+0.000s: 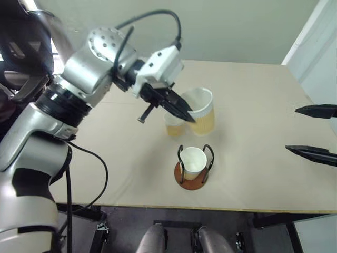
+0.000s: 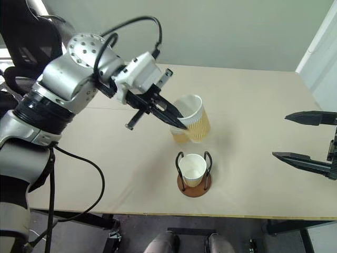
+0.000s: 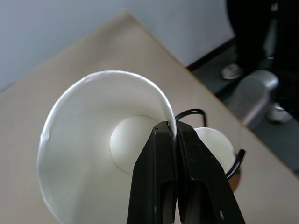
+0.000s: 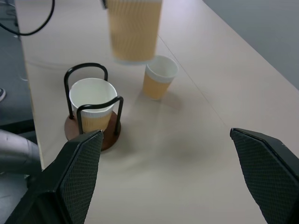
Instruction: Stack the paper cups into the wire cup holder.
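My left gripper pinches the rim of a paper cup in the air above the table, my right gripper wide apart. I should centre it over the cup seated in the wire cup holder, level it, then lower straight, avoiding the third cup standing nearby.

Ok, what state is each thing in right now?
Held cup: off the table, tilted, rim pinched by the left gripper.
Holder cup: upright inside the holder.
Third cup: upright on the table, beyond the holder.
Left gripper: shut on the held cup's rim.
Right gripper: open, empty, off to the side.
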